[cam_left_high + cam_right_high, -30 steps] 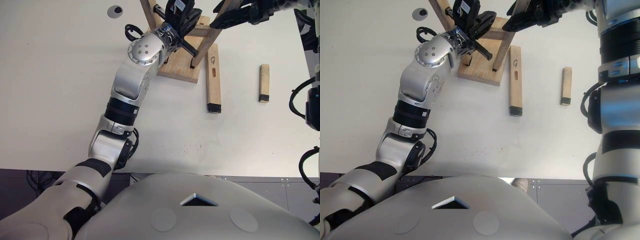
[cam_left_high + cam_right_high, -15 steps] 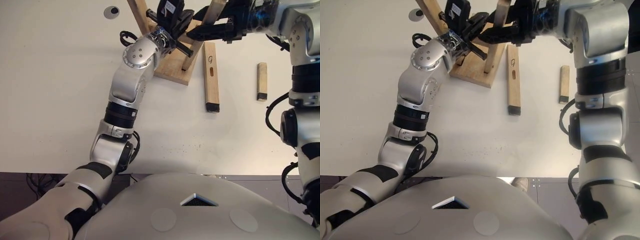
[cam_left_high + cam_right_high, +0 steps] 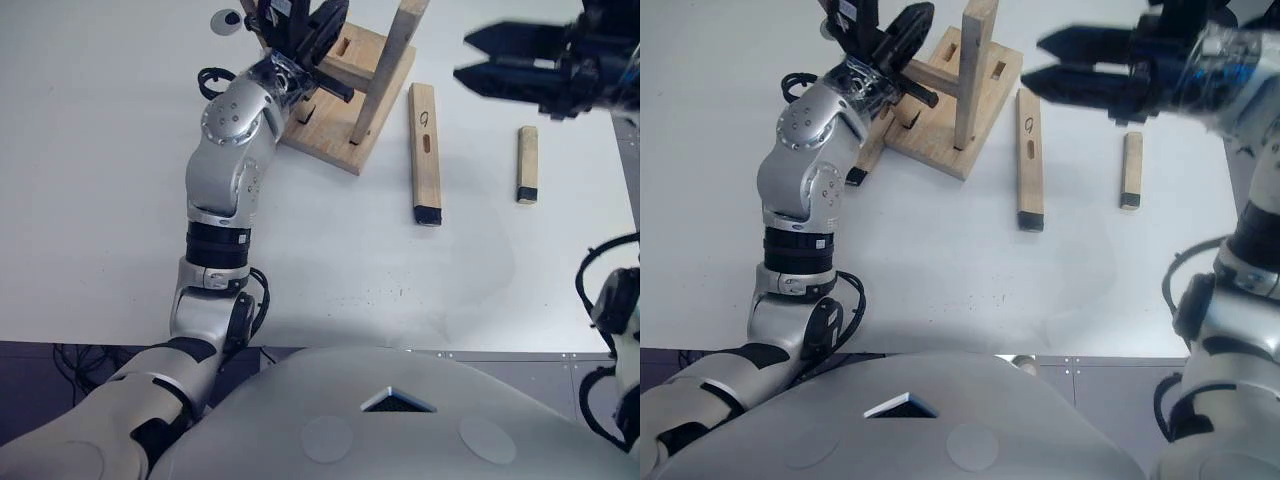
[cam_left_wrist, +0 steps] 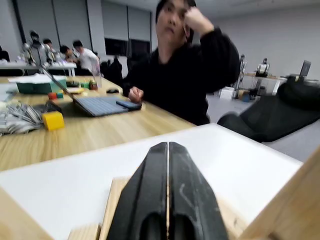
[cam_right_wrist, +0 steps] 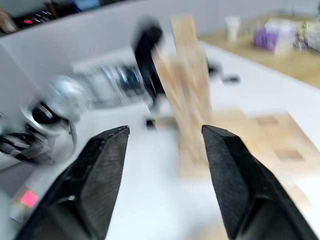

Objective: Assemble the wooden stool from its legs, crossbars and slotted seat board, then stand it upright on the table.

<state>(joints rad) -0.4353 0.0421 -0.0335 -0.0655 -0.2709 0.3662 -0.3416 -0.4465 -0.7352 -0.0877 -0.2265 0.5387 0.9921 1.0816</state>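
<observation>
Two tools were in sight. The left tool point(image 4: 167, 146) was fully closed, its black fingers pressed flat together with nothing between them. It sat over the far left part of the seat board point(image 3: 335, 140), close to the crossbar point(image 3: 935, 75); whether it touched the wood could not be told. The right tool point(image 3: 462, 55) hung in the air to the right of the stool parts, its fingers spread wide and gripping nothing. Its tips pointed toward the upright leg point(image 3: 392, 55) but stood apart from it.

The seat board lay flat on the table point(image 3: 100, 200) at the far side, with slots showing in its top. The upright leg rose from the board, and the crossbar ran from it toward the left arm. A second leg point(image 3: 872, 150) slanted along the board's left edge, mostly hidden by that arm.

A loose leg point(image 3: 425, 150) lay flat just right of the board, slot upward and its black cap at the near end. A short bar point(image 3: 527, 165) lay farther right, apart from it, dark end nearest the robot.
</observation>
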